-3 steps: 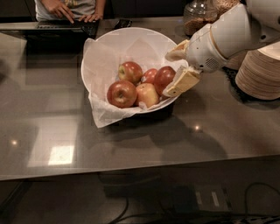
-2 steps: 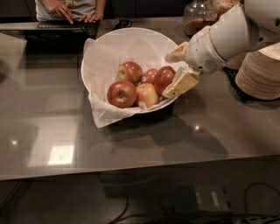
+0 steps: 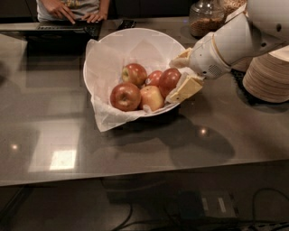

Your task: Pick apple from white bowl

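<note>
Your claw (image 3: 178, 77) open at white bowl (image 3: 131, 30) right rim, fingers flanking apple (image 3: 169, 81) | table (image 3: 135, 153) glossy grey, light glare | far edge: person (image 3: 74, 6) at laptop (image 3: 67, 28) | right: paper plates (image 3: 266, 76)

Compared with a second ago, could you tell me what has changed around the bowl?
Nothing visibly changed. The tool stays at the right rim of the bowl, beside the dark red apple, and the other apples lie where they were.
</note>
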Robot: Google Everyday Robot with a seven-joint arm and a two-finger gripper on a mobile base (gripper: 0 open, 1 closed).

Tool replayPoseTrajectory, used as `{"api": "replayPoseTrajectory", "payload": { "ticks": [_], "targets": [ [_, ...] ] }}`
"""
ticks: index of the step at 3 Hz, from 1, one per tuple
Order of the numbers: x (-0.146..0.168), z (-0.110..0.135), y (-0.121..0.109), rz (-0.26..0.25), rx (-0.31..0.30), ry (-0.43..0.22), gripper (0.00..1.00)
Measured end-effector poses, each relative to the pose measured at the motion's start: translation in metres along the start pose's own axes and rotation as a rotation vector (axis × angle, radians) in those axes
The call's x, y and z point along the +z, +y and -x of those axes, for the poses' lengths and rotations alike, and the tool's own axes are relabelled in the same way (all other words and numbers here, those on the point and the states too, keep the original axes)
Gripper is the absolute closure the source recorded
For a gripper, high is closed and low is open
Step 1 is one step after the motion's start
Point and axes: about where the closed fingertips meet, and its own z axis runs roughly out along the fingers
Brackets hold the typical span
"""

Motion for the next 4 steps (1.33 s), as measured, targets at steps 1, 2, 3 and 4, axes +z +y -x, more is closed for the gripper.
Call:
{"api": "replayPoseTrajectory", "payload": {
  "ticks": [1, 2, 3, 4],
  "targets": [
    [0.0107, -0.0024, 0.0000, 0.030, 0.013, -0.005, 0.32],
    [0.0181, -0.0051, 0.0002, 0.051, 0.023, -0.008, 0.35],
    [0.0182, -0.0051, 0.0002, 0.052, 0.023, -0.008, 0.54],
    [0.0177, -0.0049, 0.0000, 0.051, 0.023, -0.008, 0.77]
  ]
}}
